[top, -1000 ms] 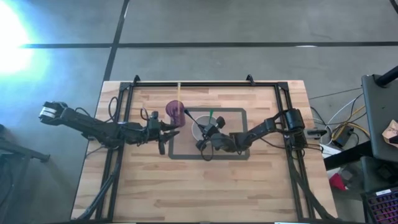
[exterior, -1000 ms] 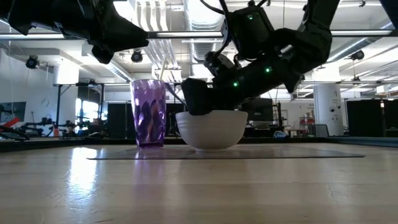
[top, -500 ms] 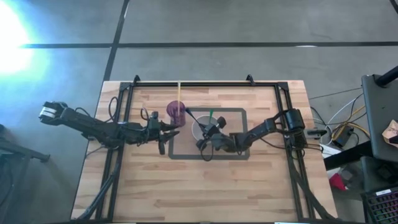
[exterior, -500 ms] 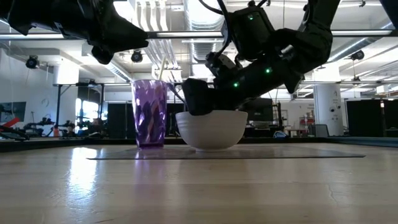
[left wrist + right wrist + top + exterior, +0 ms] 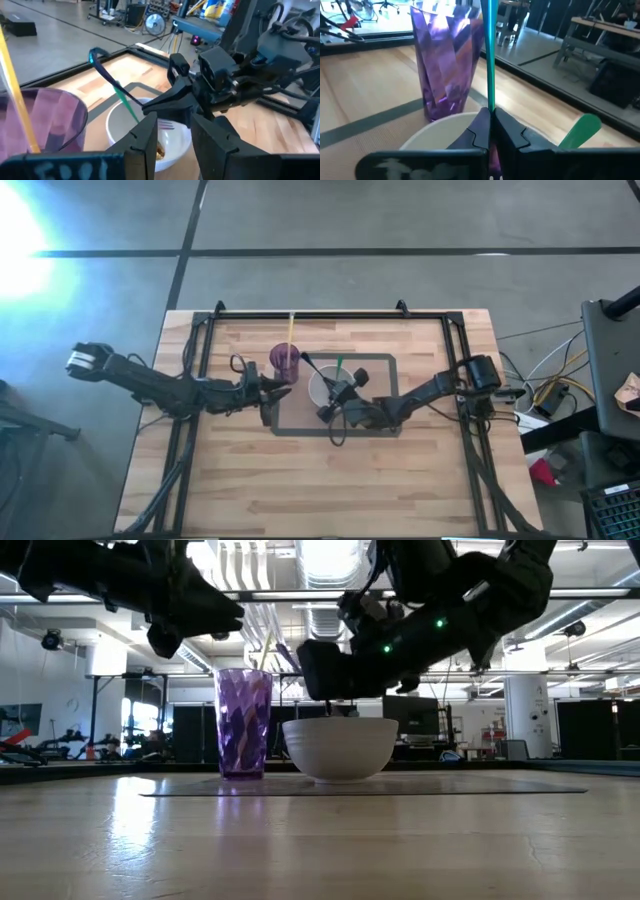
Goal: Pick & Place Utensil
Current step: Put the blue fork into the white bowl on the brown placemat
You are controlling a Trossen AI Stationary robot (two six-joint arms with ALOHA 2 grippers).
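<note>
The right hand [image 5: 490,131] is clamped on a teal utensil [image 5: 489,55] above the white bowl [image 5: 340,747], beside the purple cup [image 5: 243,721]; the left hand [image 5: 172,142] waits, fingers apart

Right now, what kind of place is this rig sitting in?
It looks like a robotics lab or workshop, not a home. Exposed ceiling ducts and strip lights run overhead, the floor is bare concrete, and the wooden table carries a black metal frame.
</note>
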